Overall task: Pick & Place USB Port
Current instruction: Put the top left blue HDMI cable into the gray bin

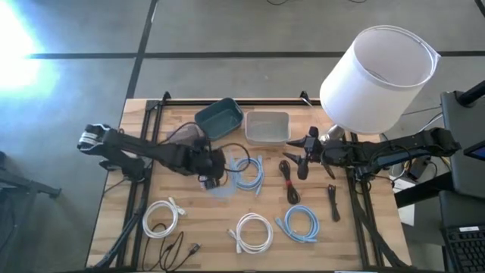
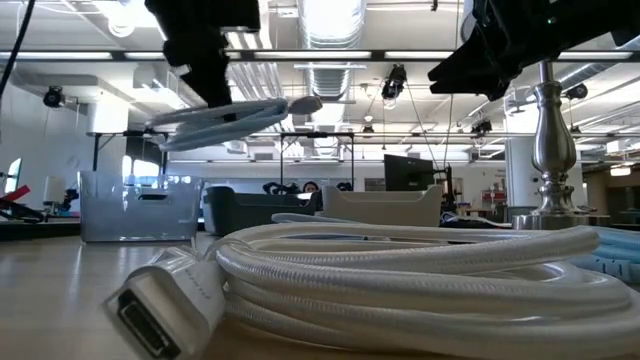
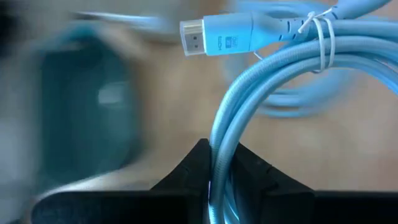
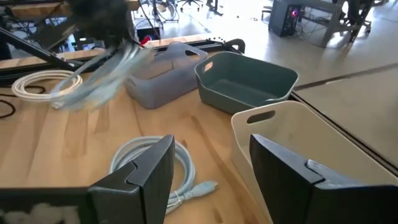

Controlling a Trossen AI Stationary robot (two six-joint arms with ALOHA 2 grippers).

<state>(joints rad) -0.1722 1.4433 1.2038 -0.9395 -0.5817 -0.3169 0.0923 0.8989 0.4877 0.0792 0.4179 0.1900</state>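
Note:
A light blue cable coil with a flat metal plug and a thin tie is in my left gripper, which is shut on it. The high view puts that gripper over the table's middle, with the coil blurred beneath it. In the low view the coil is well above the tabletop. My right gripper is open and holds nothing. It hovers right of centre, near the pale bin. My left gripper pinches the coil's bundled strands between its two fingers, several loops together. The fingers come from above. The coil is lifted clear of the table and lies nearly level below the gripper, its plug end sticking out free.
Three bins stand at the far side: a greyish one, a teal one and the pale one. On the table lie another light blue coil, a third, white coils and black cables. A lamp stands far right.

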